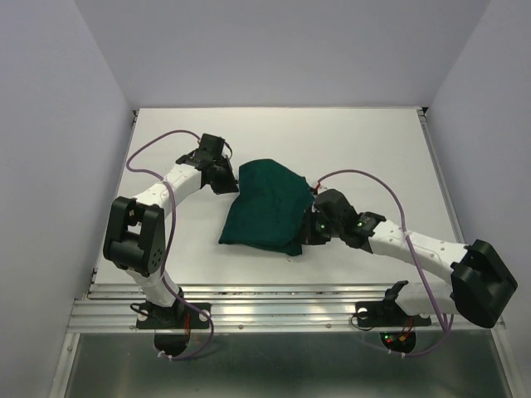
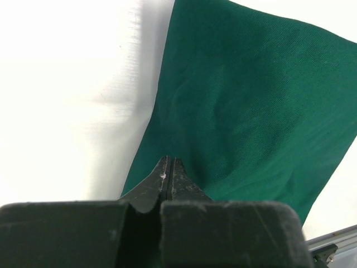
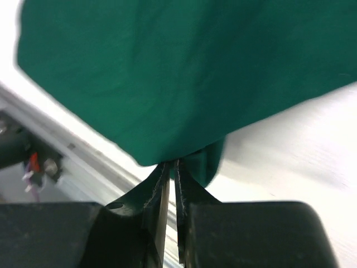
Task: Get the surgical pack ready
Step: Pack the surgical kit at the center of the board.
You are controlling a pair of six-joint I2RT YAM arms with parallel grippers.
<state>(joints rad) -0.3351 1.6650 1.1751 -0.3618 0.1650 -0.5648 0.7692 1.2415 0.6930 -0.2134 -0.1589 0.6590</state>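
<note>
Over to the dark green drape (image 1: pixel 265 207), heaped mid-table (image 1: pixel 373 149). Pinched at its near right corner by the right gripper (image 3: pixel 170 164), jaws almost together on a fold. Met at its far left edge by the left gripper (image 2: pixel 169 166), clamped tight; can't tell whether any cloth is caught.

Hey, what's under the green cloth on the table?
Nothing beneath shows. The green cloth lies bunched and raised on the white table, so something may sit under it, but the fabric covers that completely in every view.
</note>
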